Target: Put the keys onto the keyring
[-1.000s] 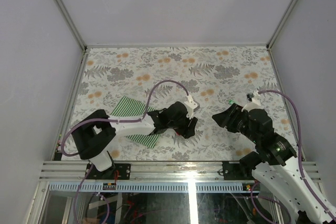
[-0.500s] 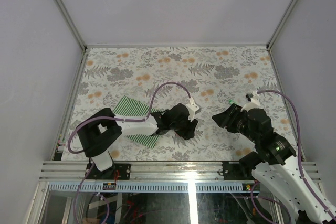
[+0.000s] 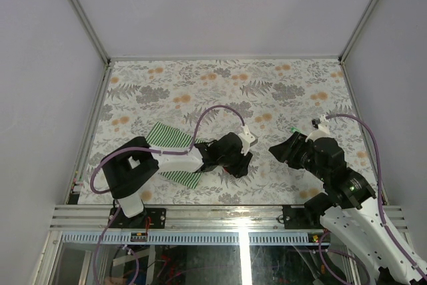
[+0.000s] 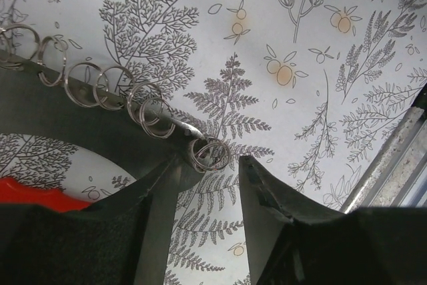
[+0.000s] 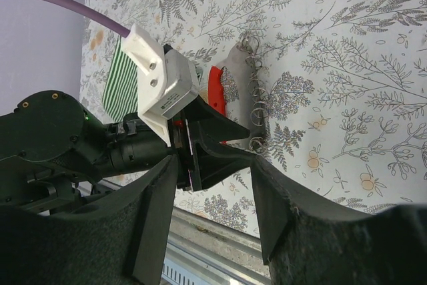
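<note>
Just right of the green-and-white striped cloth (image 3: 170, 139), the left gripper (image 4: 213, 171) has narrowed its jaws over the last second. They are still part-open with nothing clamped, and the end silver split ring (image 4: 210, 155) sits at one fingertip. It is probably closing to pin that ring, so threading hasn't begun. The keyring (image 5: 217, 91), a grey bar with a red curved tag and a row of rings, lies flat right of the cloth. Further right, the right gripper (image 5: 213, 185) is unchanged, half-open and empty. The keys aren't visible.

Left arm (image 3: 175, 158): stretched right, low
Left gripper (image 4: 213, 163): fingers parted
Right arm (image 3: 337, 175): bent, pointing left
Right gripper (image 5: 215, 161): fingers parted
</note>
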